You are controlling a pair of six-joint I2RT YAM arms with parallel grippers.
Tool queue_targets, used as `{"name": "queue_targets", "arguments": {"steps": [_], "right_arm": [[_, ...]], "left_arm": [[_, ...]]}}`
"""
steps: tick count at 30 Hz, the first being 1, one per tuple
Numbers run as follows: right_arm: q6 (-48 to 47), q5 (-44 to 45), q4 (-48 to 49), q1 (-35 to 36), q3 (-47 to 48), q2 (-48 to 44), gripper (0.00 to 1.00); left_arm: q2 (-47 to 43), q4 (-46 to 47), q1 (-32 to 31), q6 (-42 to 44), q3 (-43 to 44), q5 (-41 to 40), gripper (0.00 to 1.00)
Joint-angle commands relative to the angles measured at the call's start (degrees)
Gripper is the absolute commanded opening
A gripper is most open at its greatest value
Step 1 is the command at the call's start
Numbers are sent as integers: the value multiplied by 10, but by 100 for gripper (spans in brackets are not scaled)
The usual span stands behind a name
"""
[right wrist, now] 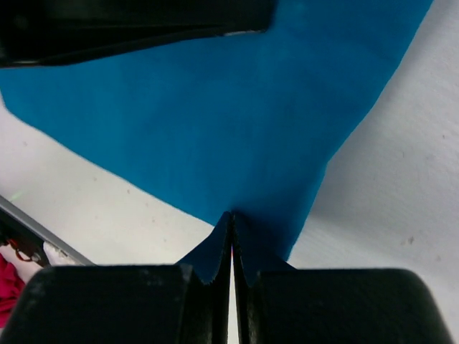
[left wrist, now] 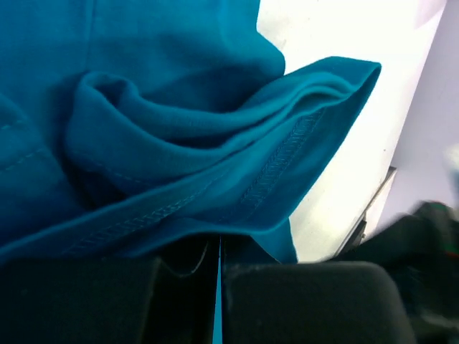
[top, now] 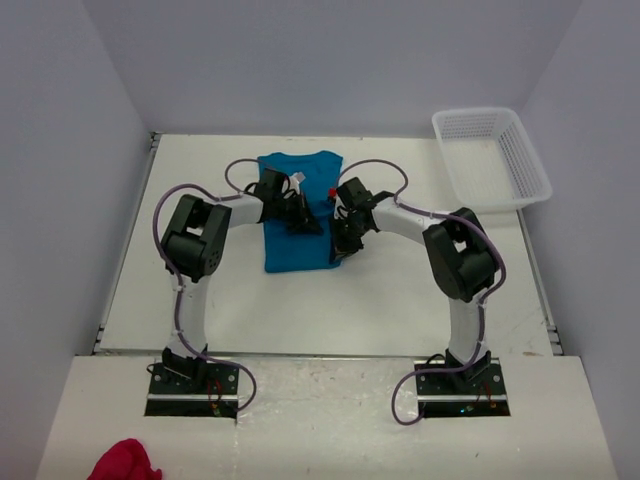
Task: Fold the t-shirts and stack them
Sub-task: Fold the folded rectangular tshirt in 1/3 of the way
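The teal-blue t-shirt (top: pixel 296 190) lies on the white table (top: pixel 400 290) as a narrow upright rectangle between the two arms. My left gripper (top: pixel 308 222) is over the shirt's middle; in the left wrist view (left wrist: pixel 219 247) it is shut on a bunched, hemmed fold of the t-shirt (left wrist: pixel 215 172). My right gripper (top: pixel 335 250) is at the shirt's lower right edge; in the right wrist view (right wrist: pixel 232 218) it is shut on the edge of the flat t-shirt (right wrist: pixel 229 107), with fabric pinched between the jaws.
A white mesh basket (top: pixel 490 155) stands at the back right of the table. A pink-red cloth (top: pixel 125 462) lies on the near ledge at the left, below the arm bases. The left gripper's black body (right wrist: pixel 129 21) shows at the top of the right wrist view.
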Motion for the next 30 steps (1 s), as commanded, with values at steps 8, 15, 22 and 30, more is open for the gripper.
{"name": "queue_targets", "arguments": {"steps": [8,15,22,30], "right_arm": [[31,-23,14,0,35,76,0],[33,-21,21,1,8,76,0],[30,-22,12,0,9,74,0],[9,-9,23,4,1,32,0]], "left_arm": [[21,68,71,-9,32,60,0],[67,99,104,-30,102,98,0],[183,96,127,-51,263,163,0],[133,58,130,-4,258,156,0]]}}
